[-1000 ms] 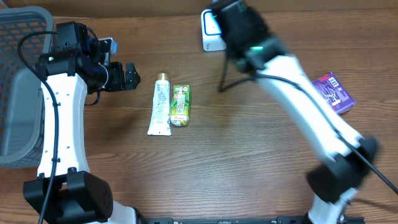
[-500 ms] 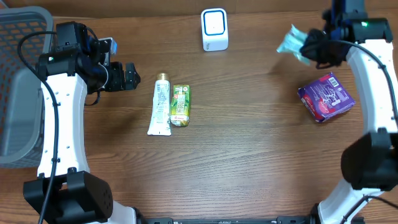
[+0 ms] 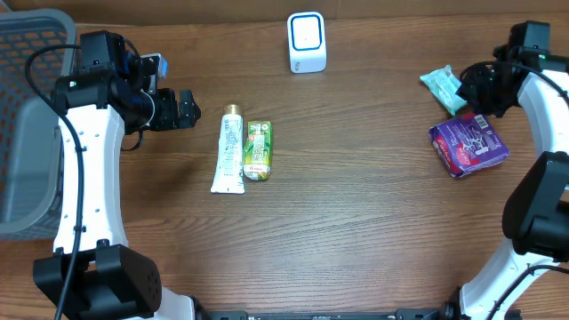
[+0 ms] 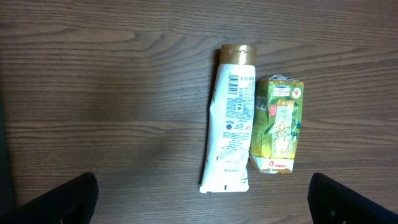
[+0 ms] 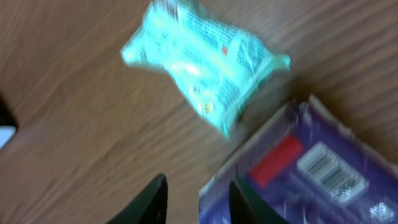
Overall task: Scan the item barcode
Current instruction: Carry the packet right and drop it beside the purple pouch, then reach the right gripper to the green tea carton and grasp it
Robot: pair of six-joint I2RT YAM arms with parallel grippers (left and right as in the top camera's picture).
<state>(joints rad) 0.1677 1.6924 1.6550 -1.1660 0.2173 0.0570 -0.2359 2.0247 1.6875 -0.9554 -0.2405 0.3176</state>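
1. Right gripper [image 5: 198,182] has dropped from mid-air to the table's 2 o'clock corner; its fingers are parted and the teal packet [image 3: 442,85] is released.
2. Packet: crinkly foil pillow with printed text, lying flat just beside the glossy purple box [image 3: 468,146], at its 11 o'clock.
3. Left gripper [image 3: 187,108]: spread wide, empty.

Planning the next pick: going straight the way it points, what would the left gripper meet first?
Probably the white tube, just before the green carton; the left gripper hangs well above the table.
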